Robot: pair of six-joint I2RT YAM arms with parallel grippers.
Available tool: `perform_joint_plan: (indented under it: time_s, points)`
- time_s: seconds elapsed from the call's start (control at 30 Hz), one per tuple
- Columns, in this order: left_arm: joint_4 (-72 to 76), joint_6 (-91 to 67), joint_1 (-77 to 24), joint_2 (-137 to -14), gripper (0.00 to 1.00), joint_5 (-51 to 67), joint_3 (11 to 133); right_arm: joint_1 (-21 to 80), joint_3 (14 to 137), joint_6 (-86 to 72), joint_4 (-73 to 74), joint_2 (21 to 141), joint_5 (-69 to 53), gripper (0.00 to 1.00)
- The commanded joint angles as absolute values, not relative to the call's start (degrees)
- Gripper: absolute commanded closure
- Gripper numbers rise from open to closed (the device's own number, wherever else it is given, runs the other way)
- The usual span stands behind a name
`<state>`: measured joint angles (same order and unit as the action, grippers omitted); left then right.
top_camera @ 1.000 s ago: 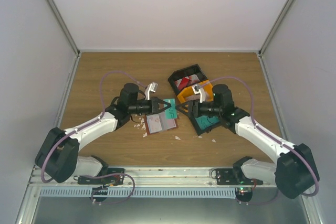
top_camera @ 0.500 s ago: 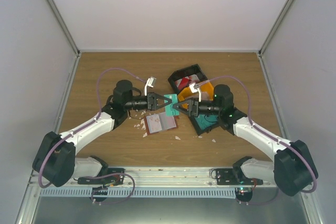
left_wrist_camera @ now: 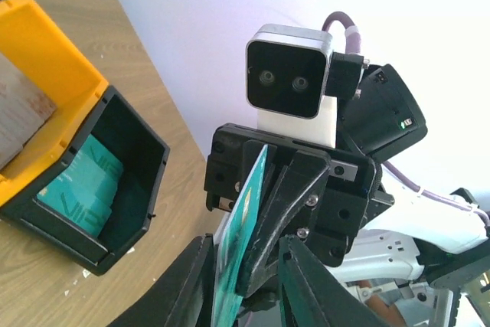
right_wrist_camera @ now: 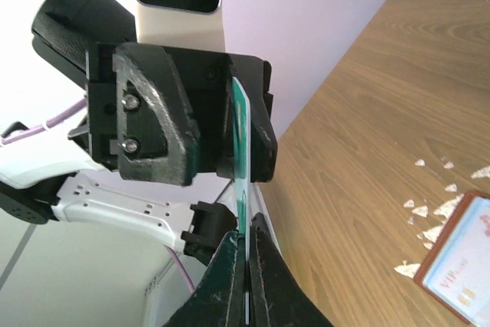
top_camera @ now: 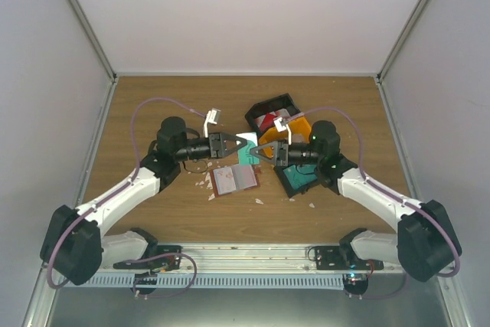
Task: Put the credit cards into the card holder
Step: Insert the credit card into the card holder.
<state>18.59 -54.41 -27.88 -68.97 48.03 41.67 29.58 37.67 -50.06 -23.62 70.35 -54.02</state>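
A teal credit card point(top_camera: 246, 148) hangs edge-on in the air between my two grippers, above the table's middle. My right gripper point(top_camera: 256, 152) is shut on its edge; in the right wrist view the fingertips point(right_wrist_camera: 246, 281) pinch the card point(right_wrist_camera: 242, 151). My left gripper point(top_camera: 233, 145) faces it with its jaws a little apart around the card point(left_wrist_camera: 241, 243), which leans on one finger point(left_wrist_camera: 184, 285). The card holder point(top_camera: 234, 179) lies open on the table below, with a pale card on it point(right_wrist_camera: 459, 266). A red-and-white card point(top_camera: 268, 121) lies in the rear black bin.
An orange bin point(top_camera: 297, 131) and a black bin holding teal cards point(top_camera: 300, 179) stand right of centre, under the right arm. In the left wrist view these are the orange bin point(left_wrist_camera: 46, 67) and the black bin point(left_wrist_camera: 115, 181). White scraps point(top_camera: 205, 181) lie around the holder.
My right gripper has closed on the teal card. My left gripper's jaws have parted slightly. Both grippers have risen a little.
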Motion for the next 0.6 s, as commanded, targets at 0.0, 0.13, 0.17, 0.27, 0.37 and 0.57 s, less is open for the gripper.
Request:
perform_joint_plan:
  time_s: [0.0,0.13,0.17,0.27,0.37,0.57]
  points:
    - [19.7,-53.0,-27.3,-66.1,0.75,47.9,40.1,29.9,40.8,-51.9,-24.7,71.5,-53.9,1.00]
    - [19.5,-52.1,-27.3,-65.4,0.81,48.3,39.3,29.9,40.4,-54.2,-27.2,72.7,-55.5,1.00]
    - [19.5,-52.0,-27.2,-65.3,0.82,48.4,39.1,29.9,40.3,-54.5,-27.4,72.7,-55.5,0.99]
    - [19.9,-51.9,-27.2,-64.8,0.86,48.2,38.0,29.9,40.5,-54.8,-27.5,72.6,-55.3,0.99]
    - [19.9,-51.7,-27.2,-64.4,0.97,48.0,37.0,29.9,40.5,-55.0,-27.6,73.0,-55.3,1.00]
    - [11.2,-49.0,-26.3,-63.7,1.00,41.9,36.7,29.9,43.0,-46.4,-15.0,73.3,-50.4,0.70]
